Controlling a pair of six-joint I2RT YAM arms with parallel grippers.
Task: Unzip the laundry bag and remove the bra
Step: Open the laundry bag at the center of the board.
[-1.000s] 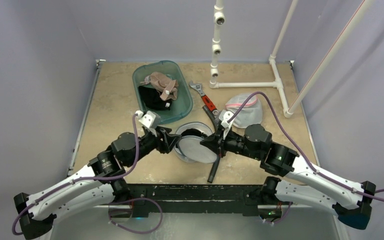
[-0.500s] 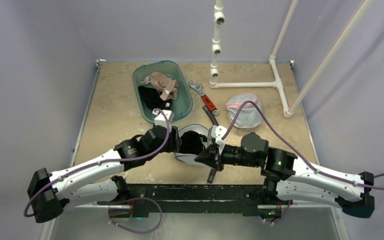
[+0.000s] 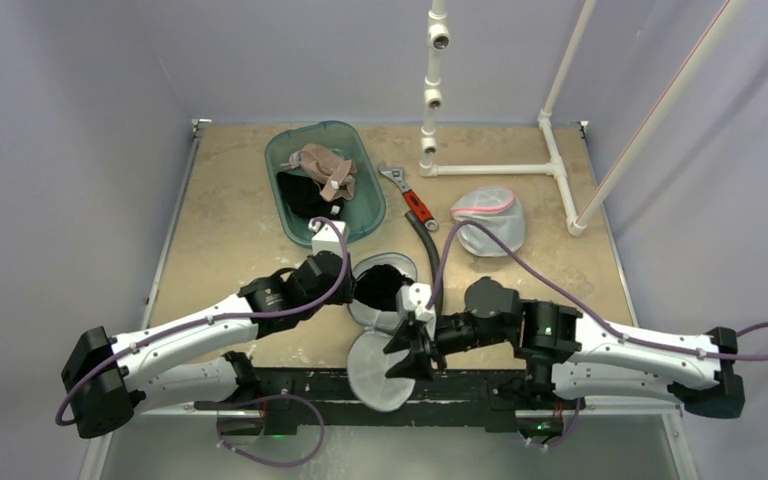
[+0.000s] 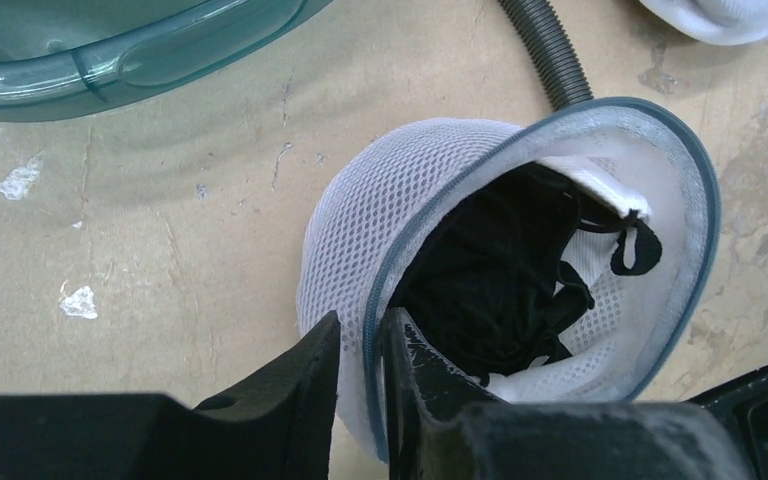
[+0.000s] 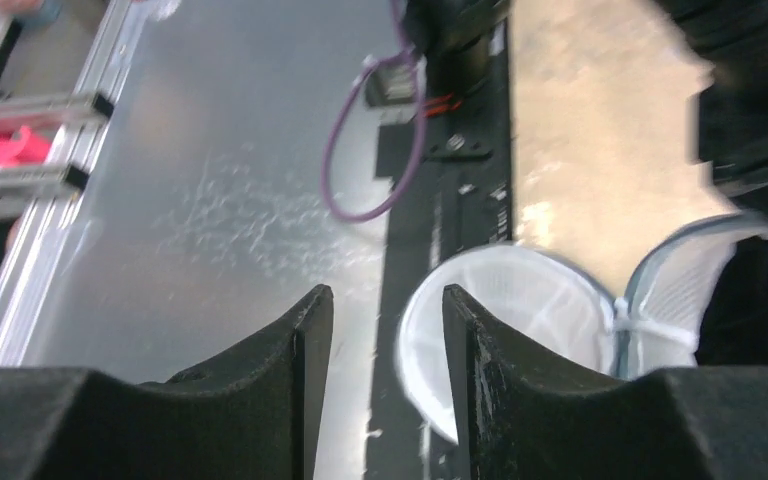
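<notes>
We count one laundry bag [image 3: 380,285], unzipped, with one black bra [image 4: 500,290] inside. One left gripper [image 4: 362,325] pinches the bag's rim. One right gripper [image 5: 385,295] sits in front of the bag beside its lid [image 3: 380,370], fingers parted and empty. Behind the bag: one teal tub [image 3: 290,150], one wrench [image 3: 412,200], one hose [image 3: 427,250], one second mesh bag [image 3: 488,218].

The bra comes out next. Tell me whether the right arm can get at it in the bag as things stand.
Probably yes. The laundry bag gapes, its flap swung aside, the bra uncovered; the left gripper pinches only its rim. The right gripper, open, faces away, though.
</notes>
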